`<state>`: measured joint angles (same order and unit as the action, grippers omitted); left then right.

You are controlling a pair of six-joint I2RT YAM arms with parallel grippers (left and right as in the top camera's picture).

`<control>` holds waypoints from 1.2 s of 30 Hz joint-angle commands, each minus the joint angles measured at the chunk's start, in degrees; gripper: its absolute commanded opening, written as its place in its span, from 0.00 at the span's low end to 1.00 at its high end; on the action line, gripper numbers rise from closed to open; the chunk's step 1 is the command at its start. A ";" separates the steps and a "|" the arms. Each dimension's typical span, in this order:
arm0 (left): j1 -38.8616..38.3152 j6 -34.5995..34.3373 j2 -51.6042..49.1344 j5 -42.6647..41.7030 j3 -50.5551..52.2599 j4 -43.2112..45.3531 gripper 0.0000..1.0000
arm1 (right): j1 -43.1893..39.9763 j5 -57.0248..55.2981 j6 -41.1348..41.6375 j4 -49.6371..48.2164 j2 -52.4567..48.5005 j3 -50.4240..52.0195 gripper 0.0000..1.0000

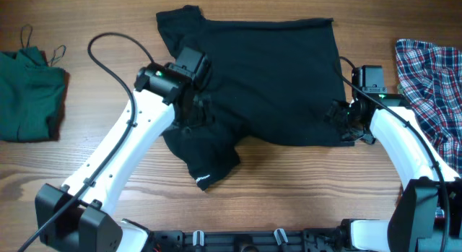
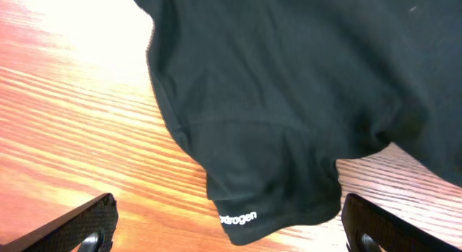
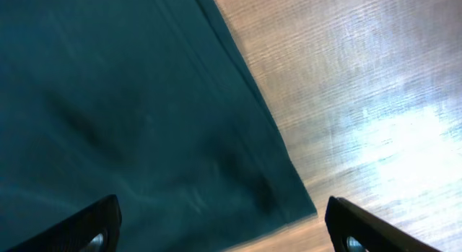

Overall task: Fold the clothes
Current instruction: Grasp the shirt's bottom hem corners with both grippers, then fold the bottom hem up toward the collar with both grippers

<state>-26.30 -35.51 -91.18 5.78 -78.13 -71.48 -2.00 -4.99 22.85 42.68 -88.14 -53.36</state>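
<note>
A black short-sleeved shirt (image 1: 267, 79) lies spread on the wooden table, one sleeve with small white lettering (image 1: 206, 169) pointing to the front. My left gripper (image 1: 193, 116) hovers over the shirt's left side, open and empty; in the left wrist view the sleeve (image 2: 278, 187) lies between its fingers (image 2: 231, 234). My right gripper (image 1: 345, 122) is over the shirt's front right corner, open and empty; the right wrist view shows that corner (image 3: 274, 194) between its fingers (image 3: 220, 230). A dark green strappy top (image 1: 27, 93) lies at far left, a plaid shirt (image 1: 433, 79) at far right.
Bare wood (image 1: 289, 187) runs along the front of the table. A black cable (image 1: 108, 42) loops over the table left of the shirt.
</note>
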 commanded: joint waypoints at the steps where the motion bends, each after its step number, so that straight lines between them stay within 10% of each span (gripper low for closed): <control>1: 0.61 -4.46 -0.09 -4.44 7.19 5.44 1.00 | -0.13 -0.20 -1.88 -2.71 -0.81 2.32 0.93; 29: 2.32 -11.67 -0.11 -15.26 31.06 23.30 0.98 | -0.13 -1.46 1.77 -9.60 -1.49 11.30 0.83; 36: -0.39 -11.67 -0.11 -17.33 31.06 25.05 0.77 | -0.13 -1.01 1.77 -9.60 -1.55 11.72 0.73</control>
<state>-26.13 -46.81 -91.29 -10.63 -47.44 -46.85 -2.00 -5.65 24.21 33.32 -88.84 -42.06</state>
